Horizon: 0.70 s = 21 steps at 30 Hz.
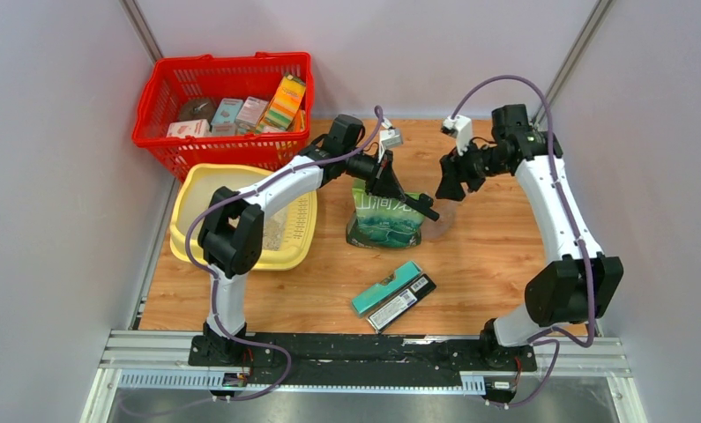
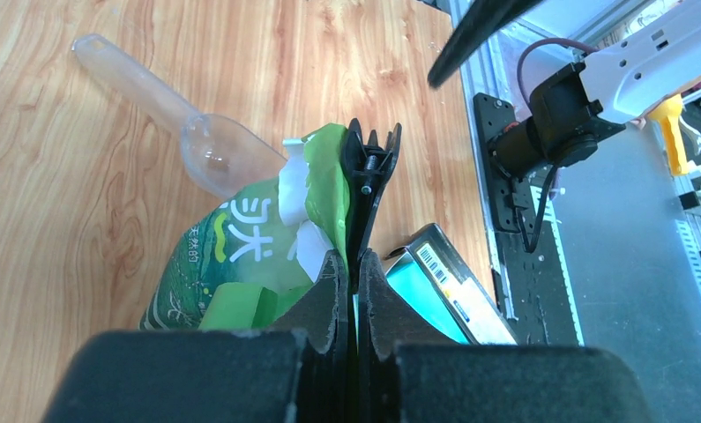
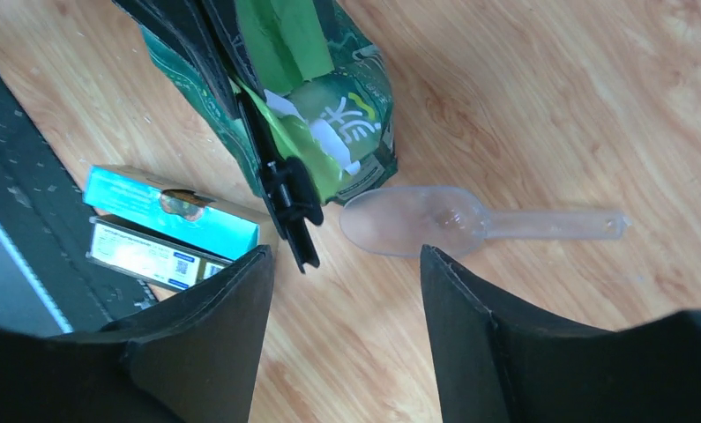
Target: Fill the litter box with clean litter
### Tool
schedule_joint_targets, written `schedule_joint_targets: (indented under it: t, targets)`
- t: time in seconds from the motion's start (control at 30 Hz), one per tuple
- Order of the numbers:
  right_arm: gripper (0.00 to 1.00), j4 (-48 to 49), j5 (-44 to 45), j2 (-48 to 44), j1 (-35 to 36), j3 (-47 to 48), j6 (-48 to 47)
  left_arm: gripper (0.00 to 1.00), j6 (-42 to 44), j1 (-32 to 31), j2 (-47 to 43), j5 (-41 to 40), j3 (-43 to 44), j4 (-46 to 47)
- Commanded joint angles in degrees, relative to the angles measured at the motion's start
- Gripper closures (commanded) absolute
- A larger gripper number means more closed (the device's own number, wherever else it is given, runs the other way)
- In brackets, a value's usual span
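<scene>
Two arms over table, top view: left gripper [image 1: 406, 198] pinched shut on black clip [image 1: 426, 211] atop green bag [image 1: 384, 225]. Litter box [image 1: 301, 245] well apart from those fingertips, back beside left elbow; some clean litter [image 1: 274, 233] inside. Right gripper [image 1: 446, 187] hangs above scoop [image 1: 441, 222].

Left wrist: fingers [image 2: 329, 291] clamp clip at bag mouth; scoop beyond tips, left.

Right wrist: fingers spread, holding nothing; scoop just ahead of tips; bag, clip beyond left finger.
</scene>
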Motion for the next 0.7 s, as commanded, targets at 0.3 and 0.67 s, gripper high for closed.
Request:
schedule_joint_targets:
  t: [0.3, 0.67]
  targets:
    - [0.32, -8.6, -23.9, 5.5, -6.6, 0.0, -1.2, 1.00, 1.4, -0.5, -0.8, -0.1, 0.9, -0.4]
    - [0.37, -11.4, -24.5, 9.1, -6.3, 0.7, -4.7, 1.00, -0.6, -0.5, -1.0, -0.2, 0.1, 0.9]
